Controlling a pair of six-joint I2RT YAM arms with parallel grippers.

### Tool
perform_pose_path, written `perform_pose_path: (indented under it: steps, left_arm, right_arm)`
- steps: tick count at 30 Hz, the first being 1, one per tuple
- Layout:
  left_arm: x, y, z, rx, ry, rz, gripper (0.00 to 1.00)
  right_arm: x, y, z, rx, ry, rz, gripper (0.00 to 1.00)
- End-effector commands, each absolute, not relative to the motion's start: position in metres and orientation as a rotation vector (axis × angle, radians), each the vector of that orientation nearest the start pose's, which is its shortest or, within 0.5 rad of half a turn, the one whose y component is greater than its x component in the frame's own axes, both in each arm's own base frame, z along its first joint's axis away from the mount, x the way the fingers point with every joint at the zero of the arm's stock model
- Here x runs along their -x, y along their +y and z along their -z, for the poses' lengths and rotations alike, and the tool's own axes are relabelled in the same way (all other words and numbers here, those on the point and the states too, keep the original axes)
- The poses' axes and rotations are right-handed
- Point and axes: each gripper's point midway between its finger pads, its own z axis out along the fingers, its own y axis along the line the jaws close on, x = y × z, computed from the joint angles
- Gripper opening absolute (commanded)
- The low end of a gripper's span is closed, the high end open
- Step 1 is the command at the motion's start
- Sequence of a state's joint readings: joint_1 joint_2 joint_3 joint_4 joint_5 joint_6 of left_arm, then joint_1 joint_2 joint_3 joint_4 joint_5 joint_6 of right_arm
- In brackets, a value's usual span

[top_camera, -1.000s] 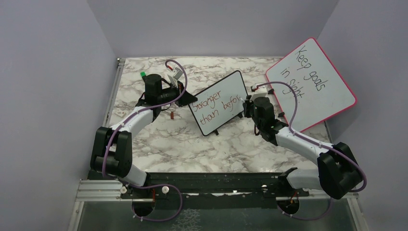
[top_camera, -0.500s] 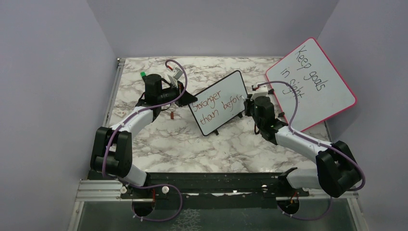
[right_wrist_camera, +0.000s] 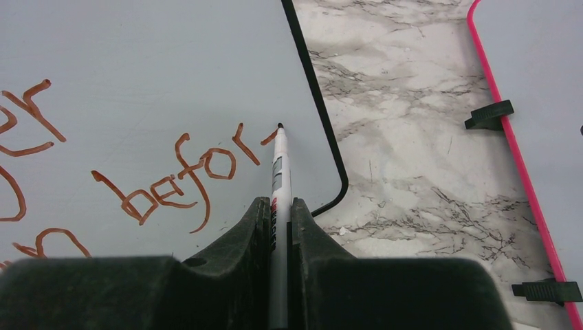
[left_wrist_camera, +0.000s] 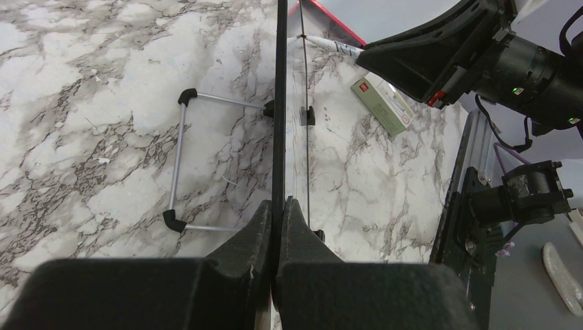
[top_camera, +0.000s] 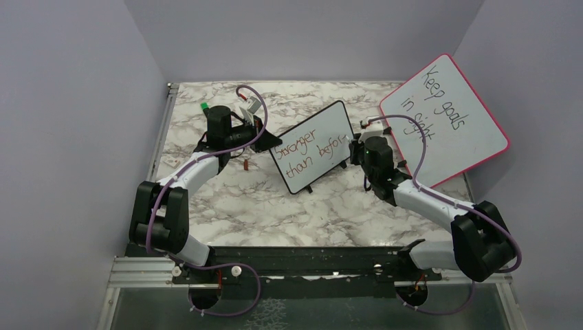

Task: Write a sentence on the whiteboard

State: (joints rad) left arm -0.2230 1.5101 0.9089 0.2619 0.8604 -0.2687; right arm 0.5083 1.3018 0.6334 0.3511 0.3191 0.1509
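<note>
The small black-framed whiteboard (top_camera: 313,147) stands tilted mid-table on little black feet. Its reddish-brown sentence (top_camera: 311,146) runs in two lines, "Stronger" over "than befor". My left gripper (top_camera: 265,137) is shut on the whiteboard's left edge (left_wrist_camera: 279,103), seen edge-on in the left wrist view. My right gripper (right_wrist_camera: 276,206) is shut on a white marker (right_wrist_camera: 278,179). The marker's tip touches the board (right_wrist_camera: 158,62) just right of the last "r" of "befor" (right_wrist_camera: 180,182), near the board's right edge.
A larger pink-framed board (top_camera: 443,120) with black handwriting leans at the back right, its pink edge (right_wrist_camera: 512,144) close to my right gripper. A small green and white box (left_wrist_camera: 382,104) lies in front of the whiteboard and a wire stand (left_wrist_camera: 180,165) behind it. A small red piece (top_camera: 247,163) lies by the left arm.
My right gripper has shifted slightly near the board's right edge with the marker. The left arm and the whiteboard have stayed still.
</note>
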Motion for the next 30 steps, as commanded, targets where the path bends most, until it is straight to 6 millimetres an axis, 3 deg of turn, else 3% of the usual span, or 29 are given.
perform_pose_path:
  steps: [1, 16, 30]
  left_arm:
    - [-0.351, -0.216, -0.156, -0.534, 1.996, 1.089, 0.0]
    - [-0.351, -0.216, -0.156, -0.532, 1.995, 1.087, 0.0]
    - [-0.352, -0.216, -0.158, -0.53, 1.991, 1.087, 0.0]
  right_arm:
    - [-0.378, 0.163, -0.173, 0.147, 1.802, -0.22, 0.01]
    - [-0.375, 0.169, -0.181, 0.17, 1.786, -0.262, 0.01]
    - [-0.358, 0.165, -0.148, 0.163, 1.905, -0.274, 0.01]
